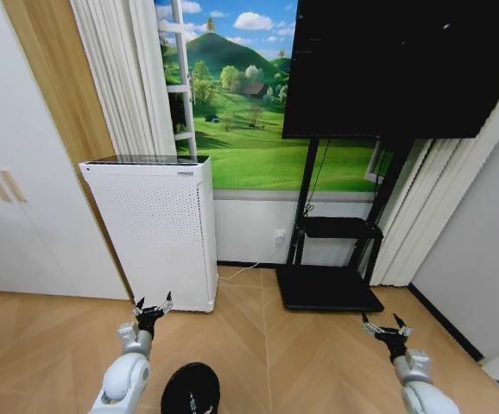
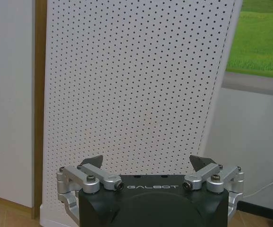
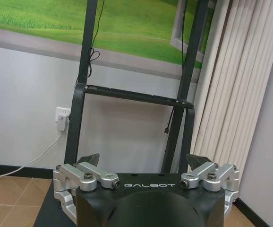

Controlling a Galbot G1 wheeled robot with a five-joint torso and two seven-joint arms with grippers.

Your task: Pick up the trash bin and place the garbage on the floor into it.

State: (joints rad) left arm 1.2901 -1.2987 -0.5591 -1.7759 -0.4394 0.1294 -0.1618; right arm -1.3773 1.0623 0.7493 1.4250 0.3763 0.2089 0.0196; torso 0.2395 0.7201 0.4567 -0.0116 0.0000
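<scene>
A small black round shape at the bottom edge of the head view, low between my two arms, looks like the trash bin [image 1: 191, 390]; its lower part is cut off. The garbage is out of view. My left gripper [image 1: 152, 306] [image 2: 148, 163] is raised in front of the white perforated appliance [image 1: 154, 228] [image 2: 136, 94], open with nothing between its fingers. My right gripper [image 1: 386, 325] [image 3: 146, 161] hangs over the wooden floor facing the black screen stand [image 1: 336, 259] [image 3: 127, 94], also open with nothing in it.
A large black screen [image 1: 396, 65] is mounted on the stand, whose flat base [image 1: 327, 289] lies on the floor. White cupboard doors [image 1: 16, 190] are at the left, curtains [image 1: 413, 216] and a grey wall at the right. A white cable [image 3: 28, 158] runs from a wall socket [image 3: 61, 118].
</scene>
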